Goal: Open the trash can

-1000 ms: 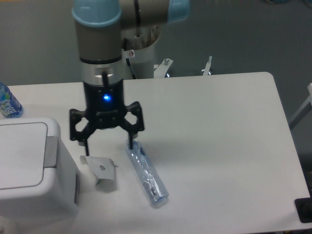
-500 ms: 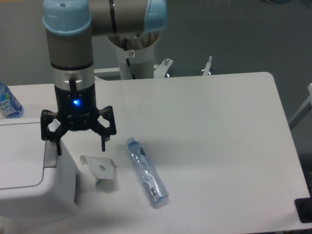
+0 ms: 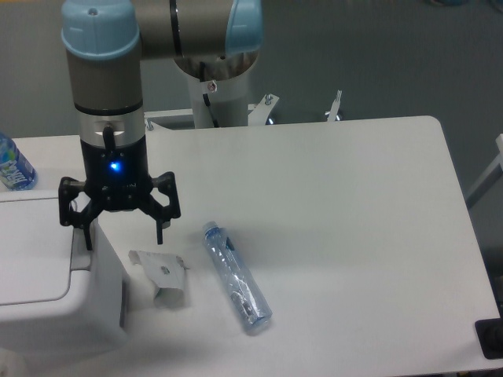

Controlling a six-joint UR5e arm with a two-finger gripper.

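bin (image 3: 39, 267) – big white box at the table's left edge, lid down | gripper (image 3: 122, 236) – fingers spread wide, holding nothing, over its grey bar (image 3: 81, 250) | feel: likely hard, smooth plastic – push the bar, don't pinch

Single fixed cam, high front, angled down on flat white rectangular table (image 3: 354, 204); medium range; grey arm column enters top-left.
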